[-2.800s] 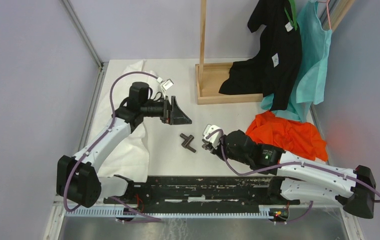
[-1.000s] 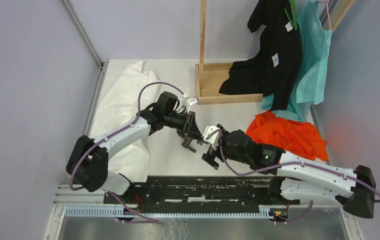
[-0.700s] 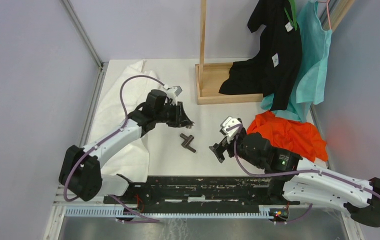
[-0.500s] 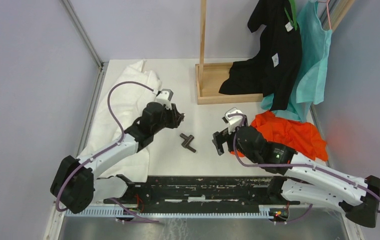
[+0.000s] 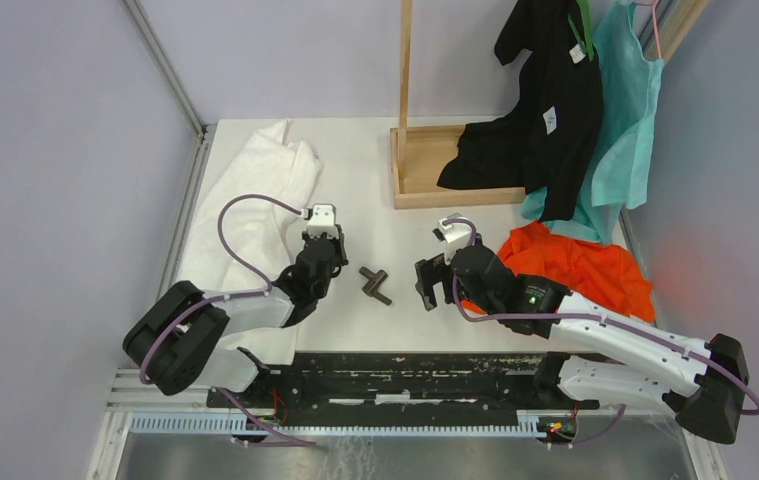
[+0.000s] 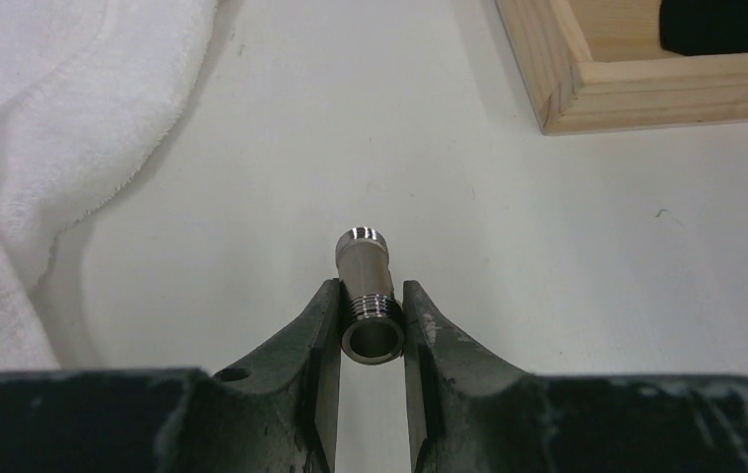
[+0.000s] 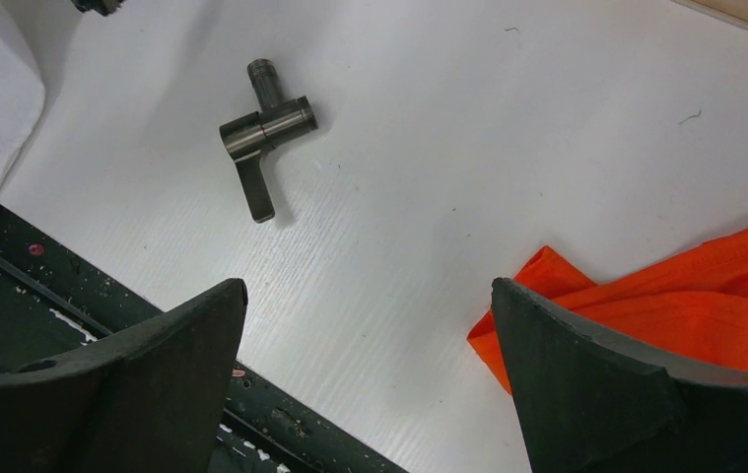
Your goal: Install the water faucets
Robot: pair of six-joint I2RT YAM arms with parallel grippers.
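My left gripper (image 6: 371, 313) is clamped on the short threaded piece (image 6: 363, 258) of the tap. Its open bore faces the wrist camera, and its narrow end sticks out beyond the fingertips, over bare table (image 6: 508, 246). My right gripper (image 7: 368, 296) hangs with its fingers wide apart and holds nothing. The T-shaped piece (image 7: 263, 126) lies flat on the table, ahead of the right fingers and beyond the tip of the one farther from the orange cloth (image 7: 665, 296). It is not between them.

I judge that the step in hand is to bring the short piece down to the T-shaped piece with the left gripper and let it go there, so that the two parts can be joined. To pick up the T-shaped piece later, I would bring the open right fingers over the thick cross barrel and turn the wrist until they stand across it. I would close there, not on the thin flat handle, which may slip. The threaded stub should be left outside the fingers, because the short piece probably goes there. The orange cloth lies just beside the other finger, so I should not catch it.
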